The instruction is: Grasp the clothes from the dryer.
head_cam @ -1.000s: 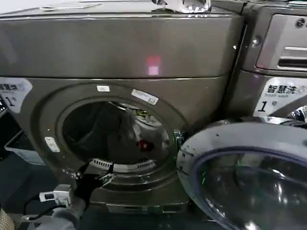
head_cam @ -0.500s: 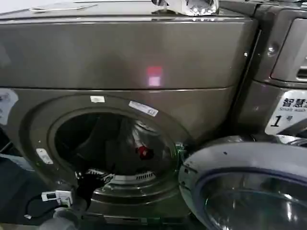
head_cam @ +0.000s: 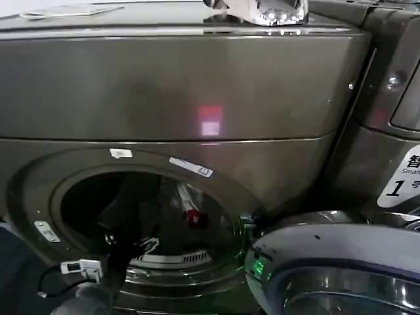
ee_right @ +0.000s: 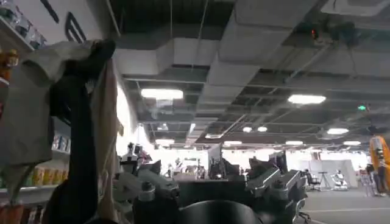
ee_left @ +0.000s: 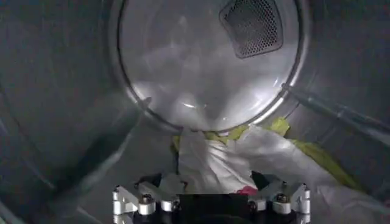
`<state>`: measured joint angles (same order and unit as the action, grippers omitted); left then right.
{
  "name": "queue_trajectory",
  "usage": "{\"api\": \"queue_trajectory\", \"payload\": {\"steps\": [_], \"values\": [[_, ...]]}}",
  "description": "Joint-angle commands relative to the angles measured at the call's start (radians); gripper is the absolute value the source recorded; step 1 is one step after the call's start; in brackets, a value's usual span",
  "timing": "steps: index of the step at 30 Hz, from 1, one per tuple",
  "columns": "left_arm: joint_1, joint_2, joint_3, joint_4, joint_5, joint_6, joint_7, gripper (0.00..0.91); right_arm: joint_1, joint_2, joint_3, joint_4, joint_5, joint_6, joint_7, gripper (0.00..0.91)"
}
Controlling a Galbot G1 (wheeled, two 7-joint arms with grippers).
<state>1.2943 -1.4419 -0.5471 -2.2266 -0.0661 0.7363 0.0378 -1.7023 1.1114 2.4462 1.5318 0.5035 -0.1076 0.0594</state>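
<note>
Dryer: the bronze-grey front-loader (head_cam: 197, 85) stands with its round porthole open, a small red light glowing on the front panel above the opening.
Door: the dryer's round glass door (head_cam: 335, 275) hangs swung open, just beside the porthole on the robot's right.
Clothes: white and yellow-green garments (ee_left: 244, 155) lie heaped on the drum floor at the foot of the dryer's rear wall; from the head camera, pale fabric with a red spot (head_cam: 190, 210) shows deep inside the porthole.
Left gripper: the left gripper (ee_left: 210, 198) is at the mouth of the dryer drum, its arm still outside the porthole; its fingers stand spread apart, with white cloth and a touch of red lying beyond them, not yet clamped.
Right gripper: the right gripper (ee_right: 213, 189) is raised outside the dryer, pointing up toward the room's ceiling; whether its fingers are apart or together cannot be told.
</note>
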Motion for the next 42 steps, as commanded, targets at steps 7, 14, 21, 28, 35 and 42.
{"api": "queue_trajectory", "payload": {"steps": [7, 14, 21, 28, 35, 42], "values": [[-0.388, -0.049, 0.073, 0.419, 0.051, 0.014, 0.0, 0.907, 0.0, 0.004, -0.01, 0.008, 0.004, 0.008, -0.001, 0.907], [-0.533, -0.069, 0.072, 0.628, 0.091, -0.054, 0.001, 0.907, -0.014, 0.003, 0.005, 0.004, 0.009, 0.007, -0.002, 0.907], [-0.648, -0.08, 0.078, 0.822, 0.201, -0.112, 0.028, 0.907, -0.013, 0.007, 0.003, 0.007, 0.009, 0.008, -0.003, 0.907], [-0.683, -0.064, 0.124, 0.864, 1.134, -0.356, 0.764, 0.907, -0.012, 0.005, -0.007, 0.011, 0.008, 0.008, -0.006, 0.907], [-0.694, -0.053, 0.1, 0.786, 1.369, -0.682, 1.029, 0.907, -0.019, 0.013, -0.008, 0.009, 0.007, 0.014, -0.007, 0.907], [-0.734, -0.066, 0.081, 0.813, 1.474, -0.797, 1.278, 0.907, -0.011, 0.014, -0.024, 0.025, 0.005, 0.013, -0.01, 0.907]]}}
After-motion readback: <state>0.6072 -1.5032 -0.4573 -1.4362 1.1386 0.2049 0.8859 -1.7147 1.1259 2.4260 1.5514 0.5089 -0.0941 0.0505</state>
